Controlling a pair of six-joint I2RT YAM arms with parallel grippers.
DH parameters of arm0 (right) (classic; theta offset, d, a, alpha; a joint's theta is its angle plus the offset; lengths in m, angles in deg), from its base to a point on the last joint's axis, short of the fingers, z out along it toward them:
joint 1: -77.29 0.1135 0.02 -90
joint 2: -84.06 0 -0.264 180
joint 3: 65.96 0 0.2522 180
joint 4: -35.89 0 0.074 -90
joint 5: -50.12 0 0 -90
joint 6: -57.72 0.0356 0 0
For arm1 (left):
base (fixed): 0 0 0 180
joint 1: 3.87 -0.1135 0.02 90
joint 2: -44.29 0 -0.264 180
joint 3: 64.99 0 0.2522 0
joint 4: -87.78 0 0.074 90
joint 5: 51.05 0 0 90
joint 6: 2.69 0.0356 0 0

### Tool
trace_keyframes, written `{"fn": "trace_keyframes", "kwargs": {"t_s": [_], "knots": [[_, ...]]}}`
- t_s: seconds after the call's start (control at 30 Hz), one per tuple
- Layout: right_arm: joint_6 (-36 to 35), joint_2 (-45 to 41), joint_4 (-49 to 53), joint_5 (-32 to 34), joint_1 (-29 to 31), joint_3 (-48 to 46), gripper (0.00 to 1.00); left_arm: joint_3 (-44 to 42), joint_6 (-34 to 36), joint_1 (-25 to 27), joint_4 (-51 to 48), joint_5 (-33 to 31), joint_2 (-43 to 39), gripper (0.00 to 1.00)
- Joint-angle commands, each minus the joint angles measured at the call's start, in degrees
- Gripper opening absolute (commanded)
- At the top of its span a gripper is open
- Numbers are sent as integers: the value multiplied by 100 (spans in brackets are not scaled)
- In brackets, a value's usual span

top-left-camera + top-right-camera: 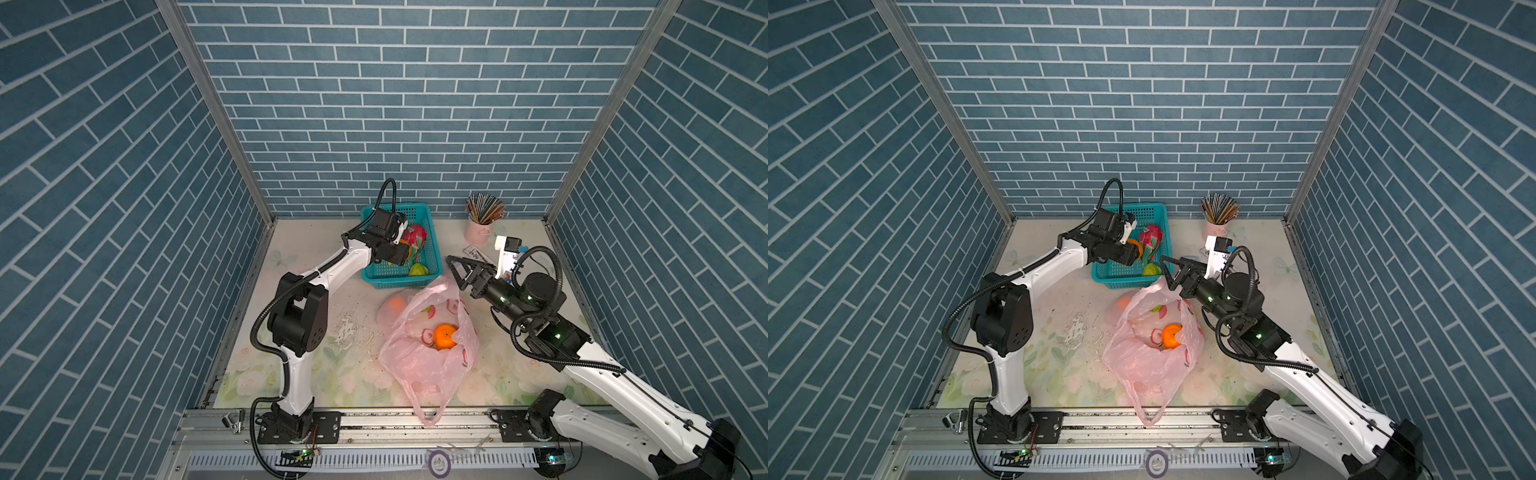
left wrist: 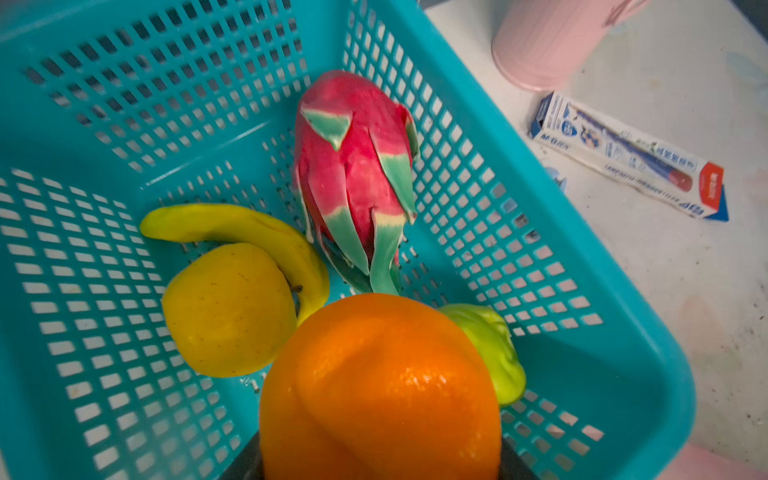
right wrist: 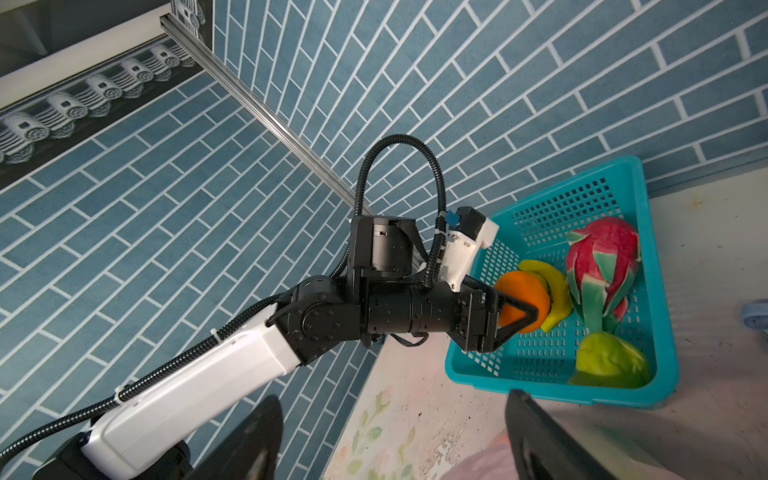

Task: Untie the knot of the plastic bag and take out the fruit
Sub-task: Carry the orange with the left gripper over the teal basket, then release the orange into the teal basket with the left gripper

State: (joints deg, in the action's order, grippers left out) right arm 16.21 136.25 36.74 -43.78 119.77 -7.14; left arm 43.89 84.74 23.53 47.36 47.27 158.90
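The plastic bag (image 1: 419, 370), crumpled translucent pink, is lying open on the worktop (image 1: 303, 249), one handle trailing over its front edge. The left gripper (image 3: 524, 307) is clamping its jaws on an orange (image 2: 374, 395); the right gripper (image 1: 455, 273) is hovering, jaws apart.

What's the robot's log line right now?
left end effector: shut on orange over basket | right end effector: open beside plastic bag | fruit: more inside
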Motion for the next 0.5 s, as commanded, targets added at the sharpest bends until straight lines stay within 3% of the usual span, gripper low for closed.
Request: {"fn": "trace_keyframes", "kwargs": {"t_s": [0.0, 0.33, 0.47], "knots": [[279, 62, -187, -78, 26, 144, 84, 35, 81, -30, -187, 34, 165, 47], [328, 83, -207, -6, 24, 135, 84, 177, 204, -24, -402, -42, 683, 49], [336, 78, -216, -41, 24, 135, 84, 166, 241, -17, -366, -22, 713, 62]]}}
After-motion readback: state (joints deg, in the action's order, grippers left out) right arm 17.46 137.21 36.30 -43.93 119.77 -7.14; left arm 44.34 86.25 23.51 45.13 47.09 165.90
